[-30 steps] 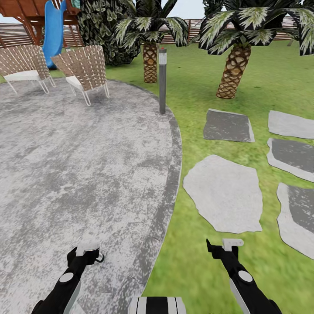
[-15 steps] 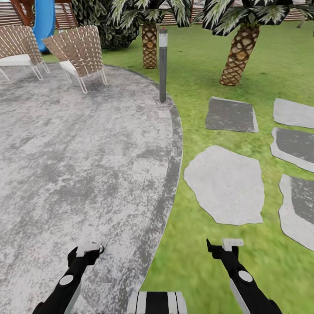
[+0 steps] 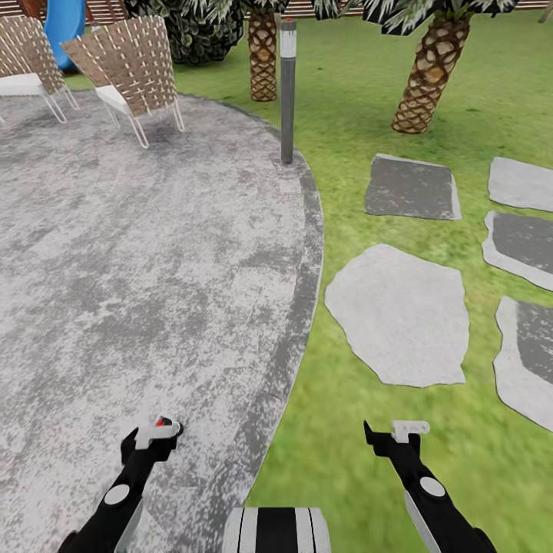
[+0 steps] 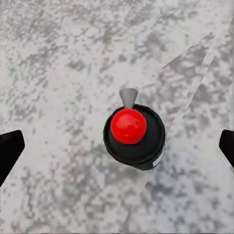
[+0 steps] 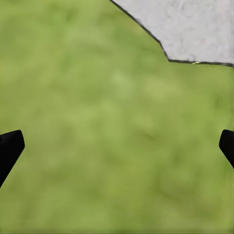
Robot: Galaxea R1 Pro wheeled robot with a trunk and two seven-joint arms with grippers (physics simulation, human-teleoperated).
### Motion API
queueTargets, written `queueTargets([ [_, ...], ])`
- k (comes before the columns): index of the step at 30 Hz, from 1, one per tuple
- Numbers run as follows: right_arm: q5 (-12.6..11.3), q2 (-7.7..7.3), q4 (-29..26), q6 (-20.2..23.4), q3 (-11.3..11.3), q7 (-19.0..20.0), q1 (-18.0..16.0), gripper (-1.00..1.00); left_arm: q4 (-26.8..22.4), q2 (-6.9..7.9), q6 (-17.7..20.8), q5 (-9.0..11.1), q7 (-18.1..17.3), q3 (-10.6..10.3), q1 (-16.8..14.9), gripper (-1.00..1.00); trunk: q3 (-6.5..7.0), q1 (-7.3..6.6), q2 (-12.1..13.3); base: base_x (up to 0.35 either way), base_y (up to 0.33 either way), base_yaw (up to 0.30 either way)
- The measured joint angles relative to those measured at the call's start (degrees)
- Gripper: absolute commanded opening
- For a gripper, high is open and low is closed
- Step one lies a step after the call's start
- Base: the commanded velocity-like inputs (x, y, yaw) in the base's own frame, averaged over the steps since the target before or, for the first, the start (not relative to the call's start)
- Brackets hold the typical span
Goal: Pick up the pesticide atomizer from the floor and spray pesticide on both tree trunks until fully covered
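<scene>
No readable text, labels, brands, numbers or signs anywhere in these views.

Left gripper hangs with fingers spread wide above the atomizer (red cap, black body), bare patio on every side of it. Right gripper likewise spread over unobstructed grass. Obstacles stand well ahead: lamp post, two chairs, palm trunks

Red-capped black atomizer, mottled grey patio
</scene>
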Motion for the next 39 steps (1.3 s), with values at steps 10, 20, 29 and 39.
queueTargets([
  [10, -0.2, -0.11, -6.8, -0.3, -4.3, 0.2, 0.0, 1.0, -0.5, -0.67, -0.6, -0.2, -0.1, 0.0, -0.6, 1.0, -0.01, 0.0, 0.0, 0.0, 0.0, 0.0],
  [20, -0.2, 0.15, -19.6, 0.3, -7.2, 0.3, 0.2, 1.0, -0.8, -0.82, -0.6, -0.2, -0.1, 0.0, -0.5, 1.0, -0.01, 0.0, 0.0, 0.0, 0.0, 0.0],
  [29, -0.1, 0.26, -20.7, 0.4, -7.3, 0.3, 0.3, 1.0, -0.8, -0.71, -2.2, -0.2, -0.1, 0.0, -0.4, 1.0, -2.35, 0.24, -0.1, 0.0, 0.0, 0.0],
  [39, -0.1, 0.18, -20.7, 0.3, -7.4, 0.3, 0.3, 1.0, -0.8, -0.62, -2.5, -0.3, -0.1, -0.1, -0.4, 1.0, -3.95, 0.37, -0.2, 0.0, 0.0, 0.0],
])
